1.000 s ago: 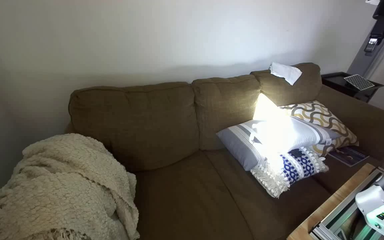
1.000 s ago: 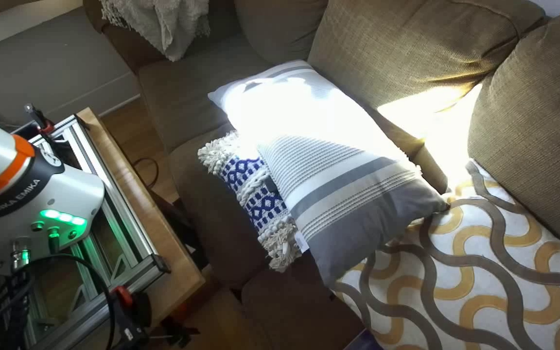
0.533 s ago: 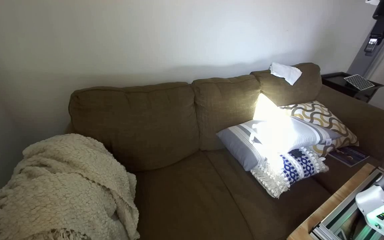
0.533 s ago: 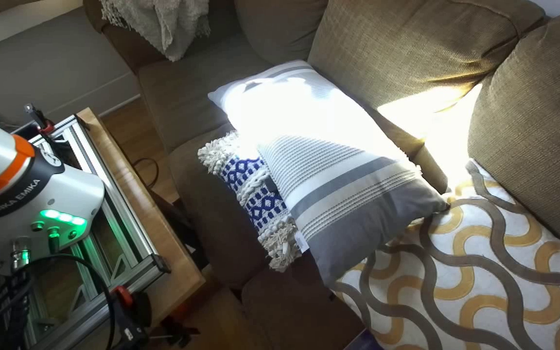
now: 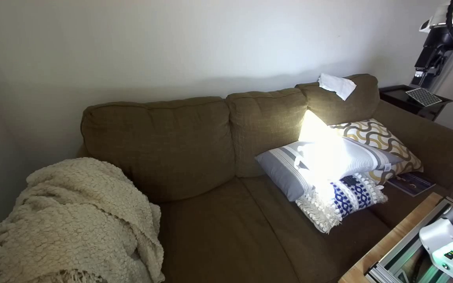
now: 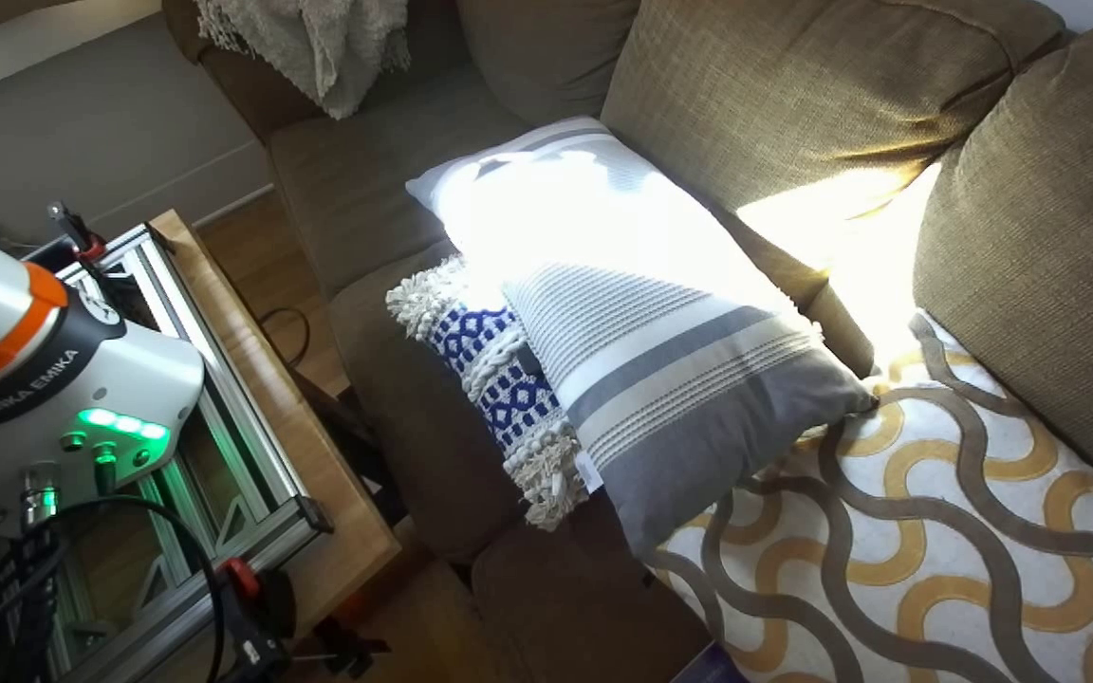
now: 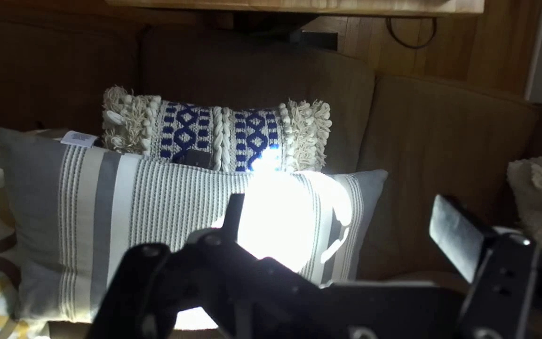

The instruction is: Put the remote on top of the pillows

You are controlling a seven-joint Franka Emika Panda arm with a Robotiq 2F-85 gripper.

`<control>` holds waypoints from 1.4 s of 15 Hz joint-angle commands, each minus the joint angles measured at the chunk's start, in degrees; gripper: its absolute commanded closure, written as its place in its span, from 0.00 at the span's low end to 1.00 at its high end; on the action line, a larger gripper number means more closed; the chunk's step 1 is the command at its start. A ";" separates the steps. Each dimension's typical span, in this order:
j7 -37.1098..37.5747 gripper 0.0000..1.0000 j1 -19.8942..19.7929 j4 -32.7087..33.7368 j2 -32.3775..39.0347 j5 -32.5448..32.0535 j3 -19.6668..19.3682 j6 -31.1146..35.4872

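White arm (image 6: 120, 384) lettered "FRANKA EMIKA"; tag (image 7: 79, 139) on pillow (image 7: 167, 202) illegible.

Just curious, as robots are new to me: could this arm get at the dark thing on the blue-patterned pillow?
Probably yes: the showing part of the dark thing looks uncovered and the gripper is open, though the striped pillow seems to hide the rest.

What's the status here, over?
Gripper open, nothing held. Possible remote, dark, on fringed pillow; striped pillow may partly cover it. Glare whitens part of striped pillow.
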 commanded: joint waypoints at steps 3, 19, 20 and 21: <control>8.01 0.00 -3.08 -12.39 -1.82 3.21 3.68 14.07; 15.11 0.00 -8.15 -23.63 17.05 -1.74 5.27 40.25; 14.49 0.00 -8.34 -23.66 18.79 -1.41 4.73 42.51; 14.14 0.00 -8.50 -23.68 20.60 -1.06 4.45 44.78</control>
